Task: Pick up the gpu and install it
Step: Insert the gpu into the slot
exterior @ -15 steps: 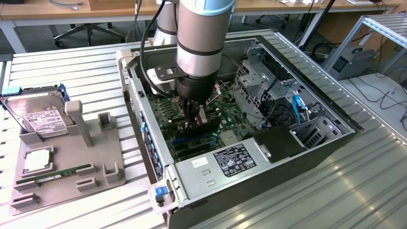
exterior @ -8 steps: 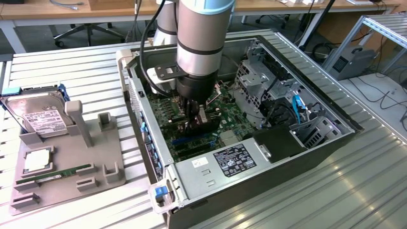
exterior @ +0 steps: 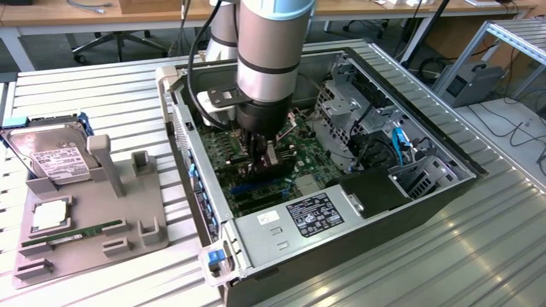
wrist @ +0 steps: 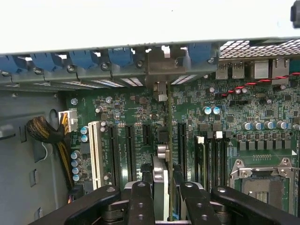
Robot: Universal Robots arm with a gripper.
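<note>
My gripper [exterior: 263,165] reaches down into the open computer case [exterior: 444,144], over the green motherboard [exterior: 224,157]. In the wrist view the gpu [wrist: 161,168] stands edge-on between the black fingers [wrist: 140,201], a thin card running away toward the case's rear wall. Its silver end bracket [wrist: 160,89] lies at the rear slot openings, below the blue latches [wrist: 119,56]. The gripper [wrist: 161,204] is shut on the gpu's near edge. The card lines up between the black expansion slots [wrist: 130,150]; whether it sits in a slot I cannot tell.
On the exterior view's left a grey holder tray [exterior: 128,220] carries a hard drive [exterior: 51,157], a processor chip [exterior: 50,214] and a green RAM stick [exterior: 73,233]. Inside the case are a white slot [wrist: 96,152], the processor socket [wrist: 262,180], a drive cage [exterior: 341,109] and a labelled power supply [exterior: 311,214].
</note>
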